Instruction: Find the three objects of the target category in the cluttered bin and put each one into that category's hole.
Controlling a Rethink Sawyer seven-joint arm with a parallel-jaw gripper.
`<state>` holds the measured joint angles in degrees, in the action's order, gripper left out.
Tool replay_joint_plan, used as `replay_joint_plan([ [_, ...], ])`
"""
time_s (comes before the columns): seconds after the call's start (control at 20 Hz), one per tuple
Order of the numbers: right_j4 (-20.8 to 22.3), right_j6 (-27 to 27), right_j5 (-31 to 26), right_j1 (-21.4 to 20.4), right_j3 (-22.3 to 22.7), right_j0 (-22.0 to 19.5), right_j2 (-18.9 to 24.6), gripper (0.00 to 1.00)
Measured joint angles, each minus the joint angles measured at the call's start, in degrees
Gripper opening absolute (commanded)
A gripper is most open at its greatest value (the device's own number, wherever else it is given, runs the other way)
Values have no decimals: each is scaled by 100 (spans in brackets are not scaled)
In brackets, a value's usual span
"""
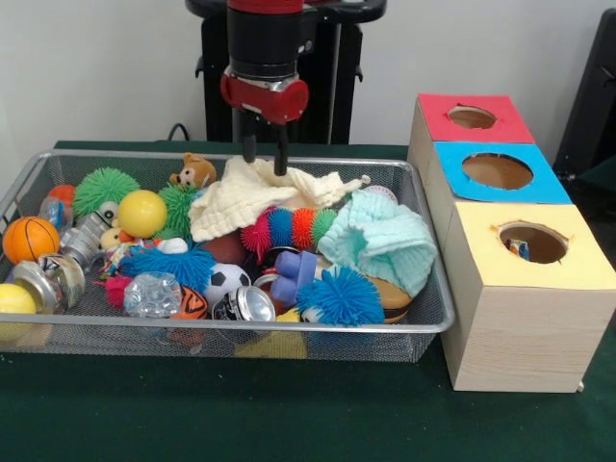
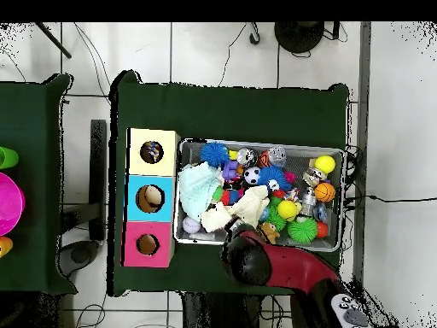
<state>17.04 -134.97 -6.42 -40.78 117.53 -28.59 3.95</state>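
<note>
In the front view the bin (image 1: 29,183) fills the frame's left; three boxes (image 1: 525,318) stand right; the claw (image 1: 265,152) hangs above the cloth (image 1: 245,197).

Probably a robotics lab: pedestal-mounted arm (image 2: 290,269), green-clothed table (image 1: 289,414), tiled floor (image 2: 230,60), loose cables (image 2: 388,199).

From overhead my arm (image 2: 282,265) covers the bin's (image 1: 241,327) near rim — the cream cloth (image 1: 255,197) buries whatever lies beneath. Something sits in the yellow box's (image 1: 539,289) hole — too small to name.

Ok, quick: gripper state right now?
Gripper: open, empty, its tips just above the cream knitted cloth in the wire mesh bin.
</note>
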Motion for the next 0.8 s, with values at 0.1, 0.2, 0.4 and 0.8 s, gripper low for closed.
replay_joint_plan([
  [0.1, 47, 0, -11, 0, -49, -95, 0, 100],
  [0.2, 121, 0, -33, 1, -141, -196, 2, 100],
  [0.4, 286, 0, -143, 2, -385, -429, 27, 100],
  [0.8, 662, 0, -592, 5, -924, -932, 275, 100],
])
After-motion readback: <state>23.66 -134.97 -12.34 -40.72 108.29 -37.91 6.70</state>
